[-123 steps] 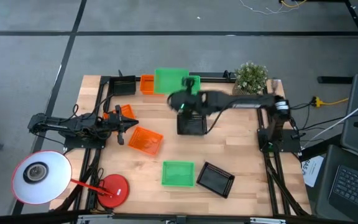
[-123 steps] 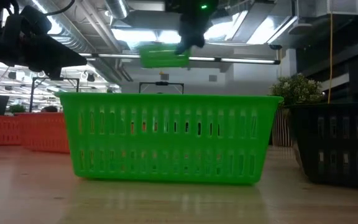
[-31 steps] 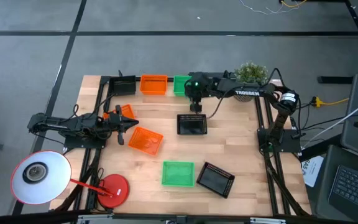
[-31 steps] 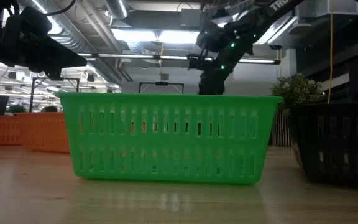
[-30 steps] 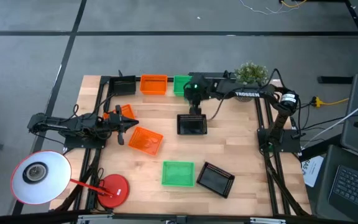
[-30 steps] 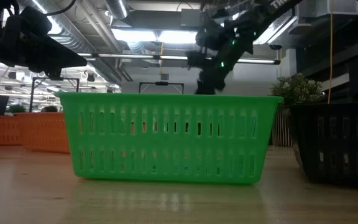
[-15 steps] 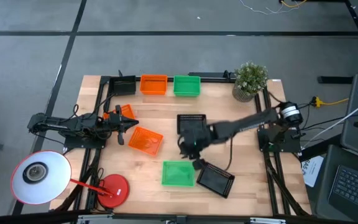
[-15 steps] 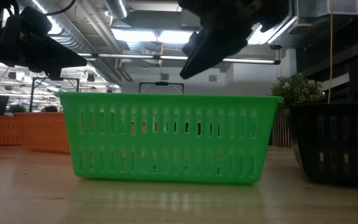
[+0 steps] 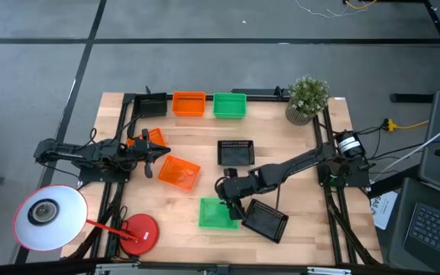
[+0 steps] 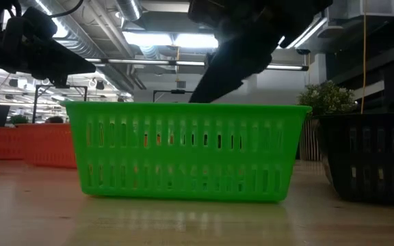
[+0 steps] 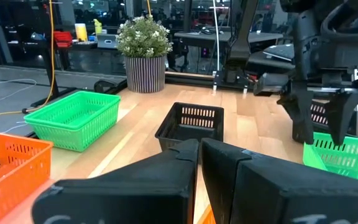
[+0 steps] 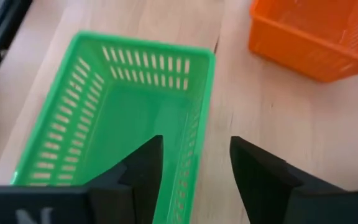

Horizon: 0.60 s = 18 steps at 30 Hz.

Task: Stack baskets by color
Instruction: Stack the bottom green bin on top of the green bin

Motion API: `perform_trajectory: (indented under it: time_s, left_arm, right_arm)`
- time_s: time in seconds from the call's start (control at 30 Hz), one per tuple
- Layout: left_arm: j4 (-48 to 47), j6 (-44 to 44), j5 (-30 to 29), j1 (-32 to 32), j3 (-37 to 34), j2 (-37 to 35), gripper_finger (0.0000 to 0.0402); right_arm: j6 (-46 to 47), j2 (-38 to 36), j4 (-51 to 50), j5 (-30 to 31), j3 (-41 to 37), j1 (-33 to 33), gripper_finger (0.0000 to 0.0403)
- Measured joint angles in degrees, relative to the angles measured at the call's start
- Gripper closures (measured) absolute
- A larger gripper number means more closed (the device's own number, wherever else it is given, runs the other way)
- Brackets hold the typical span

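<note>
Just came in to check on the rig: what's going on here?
The robot is sorting baskets by color. The right gripper is open, its fingers straddling the wall of the near green basket, not yet gripping it. Another green basket sits at the far edge beside an orange basket. The left gripper waits shut at the left, near the orange basket by it.

Along the table's (image 9: 296, 153) far edge three baskets (image 9: 189, 104) (image 9: 229, 105) sit side by side, with a potted plant (image 9: 307, 98) further right. Nearer the middle lies another basket (image 9: 235, 152), with two baskets (image 9: 179, 173) (image 9: 147, 137) to its left. At the near edge a basket (image 9: 215, 213) lies just left of a tilted one (image 9: 266, 220), and a lamp base (image 9: 138, 232) stands at the near left corner.
</note>
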Motion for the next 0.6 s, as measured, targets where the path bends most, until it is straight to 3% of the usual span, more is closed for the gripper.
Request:
perform_trajectory:
  time_s: [0.37,0.43,0.57,0.6]
  left_arm:
    - [0.0,0.02,0.02,0.0,0.0,0.0,0.039]
    - [0.01,0.04,0.0,-0.01,0.0,0.0,0.039]
    - [0.02,0.04,0.0,-0.02,0.0,0.0,0.039]
    - [0.0,0.04,0.02,0.0,0.0,0.02,0.039]
  right_arm:
    - [5.18,6.31,-0.51,0.14,-0.02,0.04,0.0237]
    - [6.62,6.29,-0.11,1.49,-0.02,0.09,0.0264]
    - [4.74,5.54,-0.22,2.63,0.92,0.11,0.0376]
    - [3.2,5.25,-0.05,2.5,1.84,0.23,0.0386]
